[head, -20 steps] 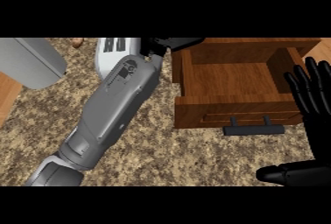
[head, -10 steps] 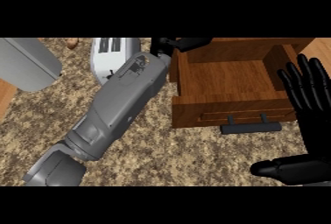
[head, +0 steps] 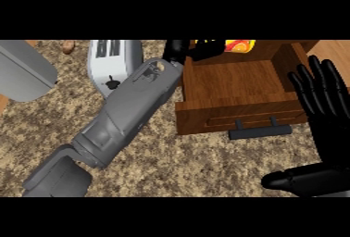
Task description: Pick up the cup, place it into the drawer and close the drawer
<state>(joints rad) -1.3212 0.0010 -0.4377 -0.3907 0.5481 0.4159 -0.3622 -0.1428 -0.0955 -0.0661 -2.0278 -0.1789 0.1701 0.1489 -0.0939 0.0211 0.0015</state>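
Observation:
An orange and yellow cup point(head: 239, 46) shows at the top edge of the head view, above the back of the open wooden drawer point(head: 236, 88). My left hand point(head: 179, 49) is stretched far forward, and its dark fingers point(head: 205, 49) curl round the cup's left side, hiding part of it. The drawer stands pulled out, its black handle point(head: 259, 132) facing me and its inside bare. At the right edge my right hand point(head: 327, 106) rests open, fingers up, just right of the drawer front and apart from it.
A white toaster point(head: 113, 65) stands left of the drawer, partly under my left forearm point(head: 130, 111). A grey rounded object point(head: 24, 69) fills the far left. A small brown item point(head: 67, 45) lies at the back on the speckled counter point(head: 191, 162).
The cup has come into view at the top, held in my left hand, which shifted right over the drawer's back. My right hand has moved slightly inward.

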